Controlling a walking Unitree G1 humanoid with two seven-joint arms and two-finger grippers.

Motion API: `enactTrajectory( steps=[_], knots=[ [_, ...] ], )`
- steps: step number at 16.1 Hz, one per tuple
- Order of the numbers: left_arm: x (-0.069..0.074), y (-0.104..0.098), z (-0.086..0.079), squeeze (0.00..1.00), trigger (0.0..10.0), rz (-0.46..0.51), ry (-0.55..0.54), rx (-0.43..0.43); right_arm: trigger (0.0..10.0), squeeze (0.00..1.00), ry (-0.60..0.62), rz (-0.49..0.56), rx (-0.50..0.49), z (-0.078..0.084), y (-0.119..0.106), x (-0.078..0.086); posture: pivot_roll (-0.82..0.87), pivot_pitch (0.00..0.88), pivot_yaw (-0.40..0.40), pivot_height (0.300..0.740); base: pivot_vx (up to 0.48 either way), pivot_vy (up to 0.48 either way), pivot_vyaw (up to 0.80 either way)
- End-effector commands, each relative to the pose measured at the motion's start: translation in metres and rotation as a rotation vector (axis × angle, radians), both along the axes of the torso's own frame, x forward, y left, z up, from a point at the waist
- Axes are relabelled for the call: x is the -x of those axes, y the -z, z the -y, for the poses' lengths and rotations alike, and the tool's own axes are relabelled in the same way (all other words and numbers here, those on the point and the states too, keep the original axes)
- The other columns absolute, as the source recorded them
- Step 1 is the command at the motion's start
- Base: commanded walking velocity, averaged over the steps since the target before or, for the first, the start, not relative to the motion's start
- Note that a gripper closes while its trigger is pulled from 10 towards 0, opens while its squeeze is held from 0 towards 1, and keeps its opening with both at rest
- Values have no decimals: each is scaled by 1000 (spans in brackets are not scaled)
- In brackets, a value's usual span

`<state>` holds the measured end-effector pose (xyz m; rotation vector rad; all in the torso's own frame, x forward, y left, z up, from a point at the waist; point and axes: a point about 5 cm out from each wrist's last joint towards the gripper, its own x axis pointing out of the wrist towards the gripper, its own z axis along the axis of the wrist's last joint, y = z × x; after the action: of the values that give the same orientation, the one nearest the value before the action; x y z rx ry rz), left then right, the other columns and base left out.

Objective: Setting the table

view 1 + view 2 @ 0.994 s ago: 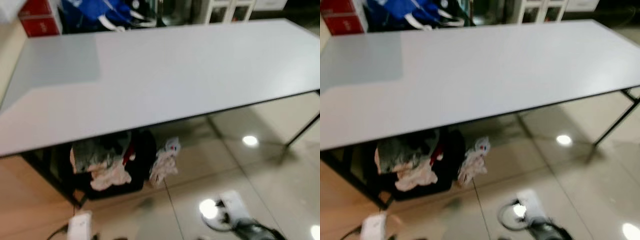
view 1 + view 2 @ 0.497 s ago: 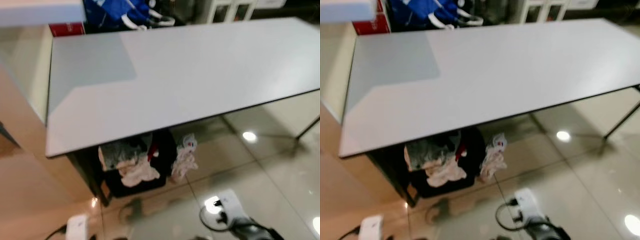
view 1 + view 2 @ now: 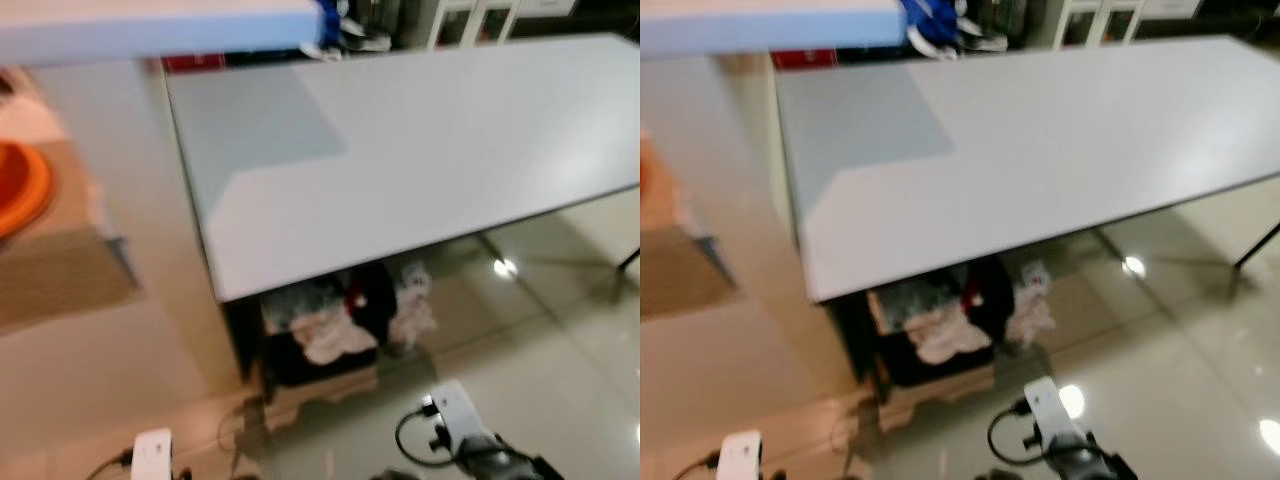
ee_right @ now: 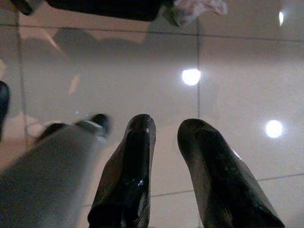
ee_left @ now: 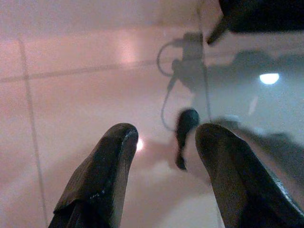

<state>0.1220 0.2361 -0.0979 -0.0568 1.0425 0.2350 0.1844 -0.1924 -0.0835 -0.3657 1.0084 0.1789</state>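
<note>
Long white rectangular table (image 3: 450,170) at twelve o'clock, bare; orange round dish (image 3: 18,190) at ten o'clock, nearer the left gripper (image 5: 164,156). Both it and the right gripper (image 4: 166,142) hang parted, empty.

The table (image 3: 430,160) has a smooth, matt pale-grey top. The floor tiles (image 3: 560,350) are glossy (ceiling lights mirror in them). Crumpled cloth (image 3: 325,335) lies under the table. The left gripper's fingers (image 5: 102,175) look like smooth black plastic.
</note>
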Motion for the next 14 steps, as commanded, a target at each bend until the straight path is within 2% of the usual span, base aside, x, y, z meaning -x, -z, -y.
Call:
enactTrajectory(
  steps=[1,4,6,7,11,14],
  knots=[
    [-1,2,10,0,10000,2,20,23,10000,0,24,-8,22,12,0,4,-71,45,-22,740,0,480,0],
    [-6,0,14,0,10000,43,8,58,10000,0,34,-13,15,12,0,3,-72,41,-20,740,0,0,0],
    [-11,-3,9,0,10000,87,-57,84,10000,0,48,-9,11,14,-1,2,-71,36,-17,740,0,0,0],
    [-18,-8,2,0,10000,152,-101,97,10000,0,63,0,2,13,-2,0,-71,38,-12,740,0,0,0],
    [-48,-30,-15,0,10000,337,-54,-5,10000,0,192,54,-96,13,-7,-9,-58,49,-21,740,0,0,0],
    [-52,-32,-12,0,10000,359,-16,-7,10000,0,212,66,-100,17,-9,-12,-58,50,-22,740,0,0,0]
  ],
)
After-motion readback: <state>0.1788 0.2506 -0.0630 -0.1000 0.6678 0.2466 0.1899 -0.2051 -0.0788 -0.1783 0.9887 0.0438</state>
